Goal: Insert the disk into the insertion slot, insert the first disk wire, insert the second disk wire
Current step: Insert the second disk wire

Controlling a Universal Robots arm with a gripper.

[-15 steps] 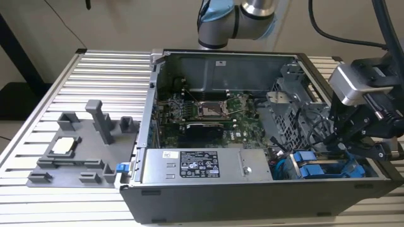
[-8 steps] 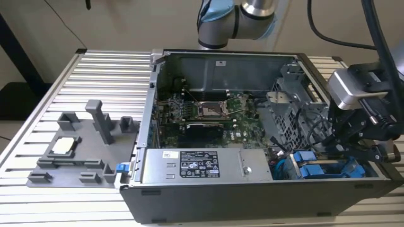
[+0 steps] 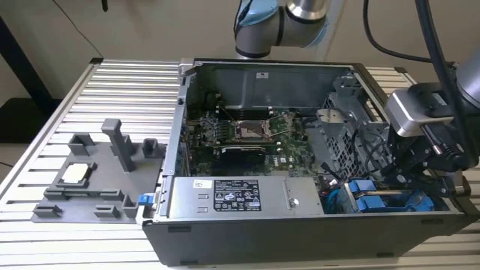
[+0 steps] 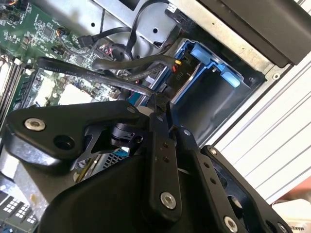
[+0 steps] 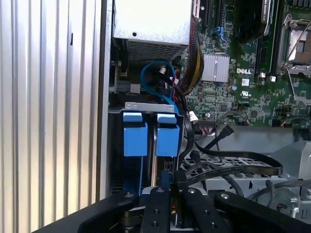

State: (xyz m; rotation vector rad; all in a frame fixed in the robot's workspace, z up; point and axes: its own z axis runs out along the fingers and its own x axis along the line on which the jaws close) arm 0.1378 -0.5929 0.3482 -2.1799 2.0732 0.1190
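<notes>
Open computer case [image 3: 248,236] on a ribbed aluminium table [image 3: 90,101], with the arm reaching into the drive-bay corner at the exterior view's right. Two blue carriers [image 5: 151,138] sit side by side in the insertion slot [image 5: 153,108], just beside the power supply [image 5: 150,22]; by this evidence the disk [image 5: 167,141] is judged already seated, though which of the two carriers holds it cannot be told. The gripper [image 5: 170,187] hangs directly behind the carriers, its fingers [image 4: 163,145] drawn close together around what appears to be a dark cable connector [image 4: 167,90] at the rear of the bay; the grip itself is partly hidden. Wire insertion is thus judged under way, not visibly completed. Obstacles: a bundle of black cables [image 4: 116,65] crosses between the motherboard [image 5: 252,63] and the bay, and blue and red leads [image 5: 158,80] loop near the carriers. A grey fixture tray [image 3: 94,174] lies beside the case, well apart from the work.
</notes>
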